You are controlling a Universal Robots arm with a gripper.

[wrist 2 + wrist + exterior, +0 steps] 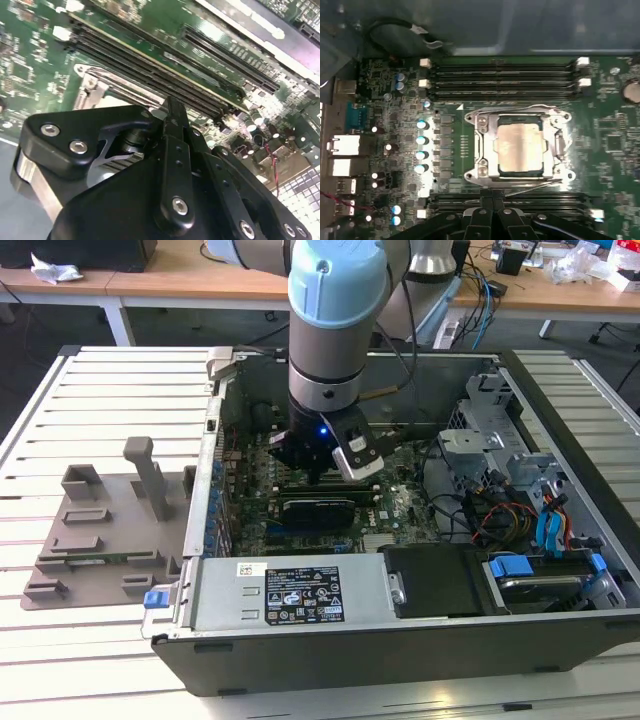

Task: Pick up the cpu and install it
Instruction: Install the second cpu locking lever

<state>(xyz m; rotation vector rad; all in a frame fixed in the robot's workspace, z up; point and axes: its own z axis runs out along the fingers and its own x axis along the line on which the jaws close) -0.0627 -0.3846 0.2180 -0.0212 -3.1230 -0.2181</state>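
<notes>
The cpu (519,148) sits seated in the socket (482,150); the gripper (492,212), pressed together and empty, hovers beside it; install looks done.

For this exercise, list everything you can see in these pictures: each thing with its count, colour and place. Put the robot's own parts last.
computer case: one, black, open, lying on the slatted table.
slatted table: one, white, under the case and tray.
tray: one, grey, with upright posts, on the exterior view's left of the case.
motherboard: one, green, inside the case.
socket: one, silvery frame, on the motherboard.
cpu: one, silvery top, seated in the socket.
memory slots: two banks, black, either side of the socket.
arm: one, grey and light blue, reaching into the case.
gripper: one, black, above the motherboard.
</notes>
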